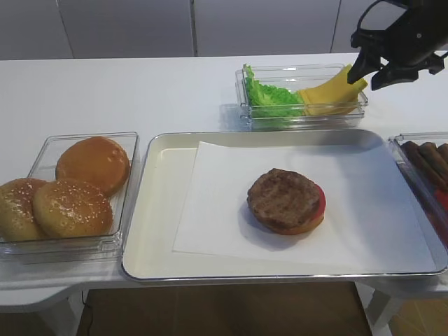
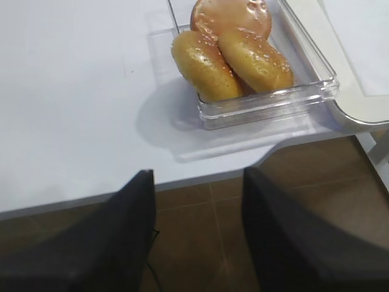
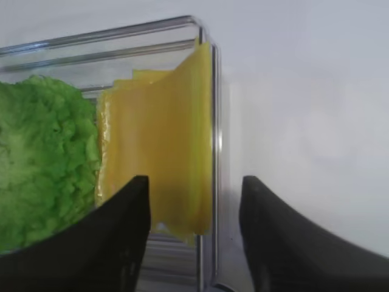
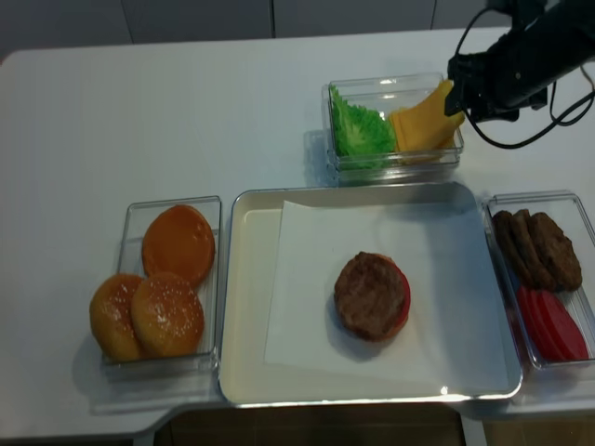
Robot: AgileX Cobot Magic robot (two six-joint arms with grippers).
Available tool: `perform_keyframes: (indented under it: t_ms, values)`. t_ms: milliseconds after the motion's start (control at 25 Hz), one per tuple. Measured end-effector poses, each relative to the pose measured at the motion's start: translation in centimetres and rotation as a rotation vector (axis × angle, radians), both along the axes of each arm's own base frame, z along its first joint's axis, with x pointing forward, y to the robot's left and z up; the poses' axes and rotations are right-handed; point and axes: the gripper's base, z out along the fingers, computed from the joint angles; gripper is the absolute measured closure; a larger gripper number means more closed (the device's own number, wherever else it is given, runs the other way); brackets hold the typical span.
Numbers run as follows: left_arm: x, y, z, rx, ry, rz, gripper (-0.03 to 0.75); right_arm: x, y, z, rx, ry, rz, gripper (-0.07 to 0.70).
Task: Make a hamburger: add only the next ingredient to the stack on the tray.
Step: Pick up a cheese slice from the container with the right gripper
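Yellow cheese slices (image 1: 329,91) (image 3: 158,164) (image 4: 423,121) lean against the right end of a clear container, one corner sticking up over its wall. My right gripper (image 1: 367,77) (image 3: 194,194) hovers at that raised corner, open, its fingers either side of the cheese's edge and the container wall, not touching the cheese. The stack (image 1: 285,201) (image 4: 370,295), a brown patty over tomato and a bun, sits on white paper in the cream tray (image 1: 150,210). My left gripper (image 2: 197,182) hangs open and empty over the table's front edge.
Green lettuce (image 1: 269,94) fills the left half of the cheese container (image 1: 301,120). A clear box of buns (image 1: 70,189) stands left of the tray. Another box with patties and tomato slices (image 4: 539,279) stands at its right.
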Motion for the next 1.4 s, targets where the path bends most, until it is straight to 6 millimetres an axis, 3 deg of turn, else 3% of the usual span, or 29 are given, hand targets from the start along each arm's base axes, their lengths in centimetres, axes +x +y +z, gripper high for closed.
perform_keyframes:
  t_ms: [240, 480, 800, 1400]
  values:
    - [0.00, 0.00, 0.00, 0.000, 0.000, 0.000, 0.365, 0.10, 0.04, -0.52, 0.002, 0.014, 0.008, 0.299]
    - [0.00, 0.00, 0.00, 0.000, 0.000, 0.000, 0.365, 0.09, 0.04, -0.53, 0.003, 0.016, 0.009, 0.478]
    - [0.00, 0.00, 0.00, 0.000, 0.000, 0.000, 0.365, 0.09, 0.04, -0.53, 0.003, 0.016, 0.009, 0.605]
    - [0.00, 0.00, 0.00, 0.000, 0.000, 0.000, 0.365, 0.09, 0.04, -0.53, 0.001, 0.014, 0.012, 0.619]
